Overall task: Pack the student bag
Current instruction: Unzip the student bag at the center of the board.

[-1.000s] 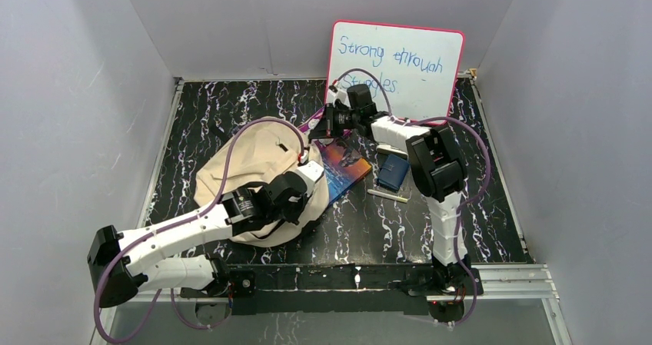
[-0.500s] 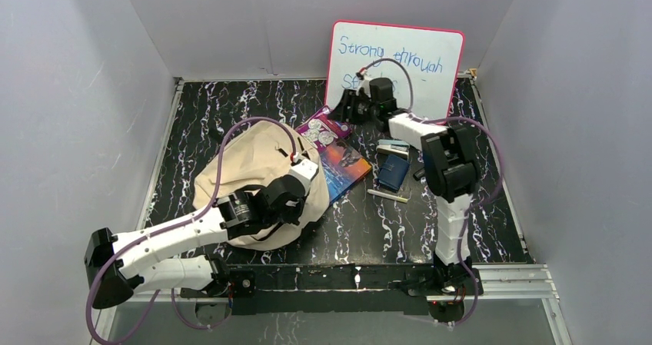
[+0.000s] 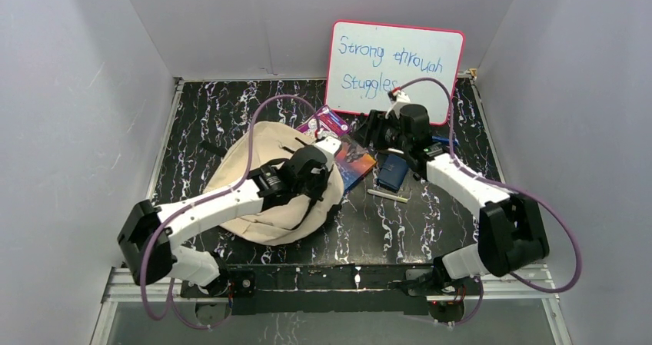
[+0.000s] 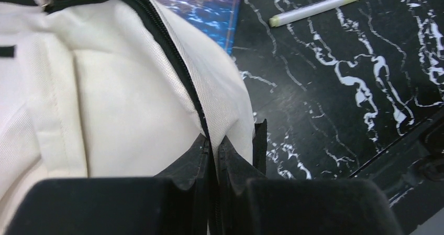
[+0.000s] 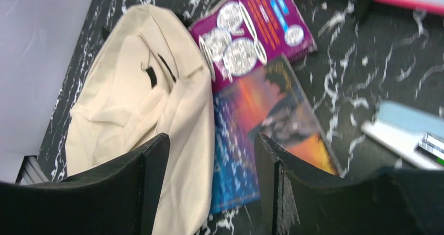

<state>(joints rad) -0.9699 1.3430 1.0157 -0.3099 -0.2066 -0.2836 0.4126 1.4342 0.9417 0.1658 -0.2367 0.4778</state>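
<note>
R hand [image 5: 210, 143] backed off; bag [image 5: 131, 104] covers book [image 5: 277, 114] edge.

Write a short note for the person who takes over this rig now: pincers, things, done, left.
Left pincer: shut on the student bag at its zipper edge.
Right pincer: open, empty, above the books.
Things: purple book and blue-orange book lie on the table beside the bag; blue notebook and pen further right.
Done: no item visibly packed.
Left: probably books, notebook and pen go into the bag.
</note>
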